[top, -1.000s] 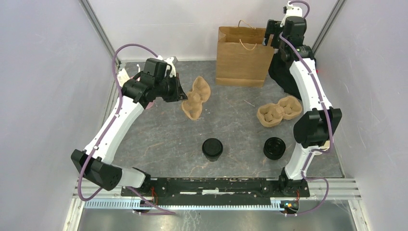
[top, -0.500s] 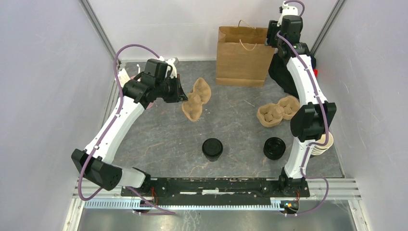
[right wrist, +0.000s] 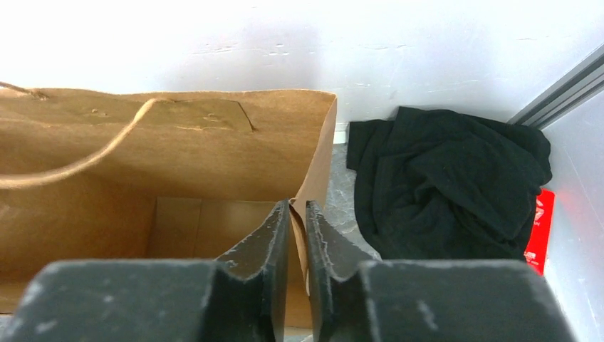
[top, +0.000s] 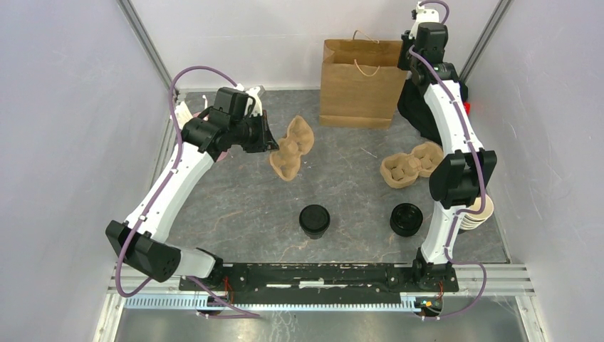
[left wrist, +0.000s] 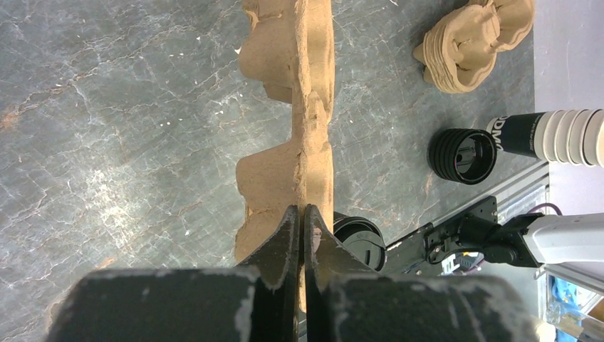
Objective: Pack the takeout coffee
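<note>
The takeout coffee (top: 314, 219), a dark cup under a black dome lid, stands upright at the table's front centre and also shows just beyond the left fingers as the coffee (left wrist: 365, 241). My left gripper (top: 270, 140) (left wrist: 300, 212) is shut on the rim of a brown pulp cup carrier (top: 290, 147) (left wrist: 299, 107), holding it on edge and tilted above the table. At the back, my right gripper (top: 404, 60) (right wrist: 298, 207) is shut on the top of the right side wall of the brown paper bag (top: 360, 85) (right wrist: 164, 157). The bag stands open and looks empty inside.
A stack of pulp carriers (top: 412, 164) (left wrist: 474, 39) lies right of centre. A squat stack of black lids (top: 406, 219) (left wrist: 463, 155) sits front right, beside a stack of cream-rimmed cups (top: 478, 214) (left wrist: 563, 134). A black cloth (right wrist: 449, 178) lies in the back right corner.
My right gripper's jaws have closed from wide open onto the bag's right wall, and the wrist has shifted slightly left. The left arm and carrier have not moved.
</note>
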### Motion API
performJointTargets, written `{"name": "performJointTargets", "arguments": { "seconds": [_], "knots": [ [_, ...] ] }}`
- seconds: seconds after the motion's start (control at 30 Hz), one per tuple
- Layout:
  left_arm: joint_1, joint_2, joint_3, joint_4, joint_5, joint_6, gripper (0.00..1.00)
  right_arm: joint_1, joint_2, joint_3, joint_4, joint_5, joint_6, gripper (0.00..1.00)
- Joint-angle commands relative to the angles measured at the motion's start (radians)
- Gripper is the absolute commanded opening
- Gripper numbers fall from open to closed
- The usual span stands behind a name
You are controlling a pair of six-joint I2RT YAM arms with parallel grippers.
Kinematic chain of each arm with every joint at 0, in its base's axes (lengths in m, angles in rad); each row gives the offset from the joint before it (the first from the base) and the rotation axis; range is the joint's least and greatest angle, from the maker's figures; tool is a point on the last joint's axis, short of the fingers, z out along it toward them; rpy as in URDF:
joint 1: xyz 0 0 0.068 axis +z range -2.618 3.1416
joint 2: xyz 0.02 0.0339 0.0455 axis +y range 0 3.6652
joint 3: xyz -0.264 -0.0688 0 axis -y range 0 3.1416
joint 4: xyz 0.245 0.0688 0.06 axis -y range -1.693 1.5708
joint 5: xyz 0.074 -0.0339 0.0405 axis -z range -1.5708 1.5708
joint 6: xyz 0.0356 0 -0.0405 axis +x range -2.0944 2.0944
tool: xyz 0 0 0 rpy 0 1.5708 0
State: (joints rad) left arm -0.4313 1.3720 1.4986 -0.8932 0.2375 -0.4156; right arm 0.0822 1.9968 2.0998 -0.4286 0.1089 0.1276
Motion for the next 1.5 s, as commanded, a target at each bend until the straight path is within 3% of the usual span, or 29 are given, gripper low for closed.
{"name": "performJointTargets", "arguments": {
  "seconds": [0.0,0.1,0.23,0.5,0.8,1.0,1.47],
  "knots": [
    [0.007,0.012,0.018,-0.004,0.032,0.029,0.02,-0.004,-0.031,0.035,0.012,-0.035,0.002,0.13],
    [0.007,0.023,0.025,0.000,0.035,0.031,0.02,-0.004,-0.060,0.005,0.013,-0.061,0.013,0.04],
    [0.007,0.022,0.028,0.001,0.042,0.021,0.02,-0.003,-0.108,-0.046,0.001,-0.107,0.035,0.00],
    [0.007,-0.041,0.084,-0.062,-0.180,-0.011,0.02,0.020,-0.230,-0.195,-0.012,-0.250,0.094,0.00],
    [0.008,-0.125,0.152,-0.031,-0.359,-0.041,0.02,0.141,-0.317,-0.281,-0.092,-0.402,0.093,0.00],
    [0.008,-0.158,0.316,-0.001,-0.452,-0.036,0.02,0.248,-0.419,-0.428,-0.072,-0.446,0.062,0.00],
    [0.007,-0.220,0.347,0.091,-0.423,-0.008,0.02,0.290,-0.605,-0.653,-0.048,-0.439,0.047,0.00]
  ]
}}
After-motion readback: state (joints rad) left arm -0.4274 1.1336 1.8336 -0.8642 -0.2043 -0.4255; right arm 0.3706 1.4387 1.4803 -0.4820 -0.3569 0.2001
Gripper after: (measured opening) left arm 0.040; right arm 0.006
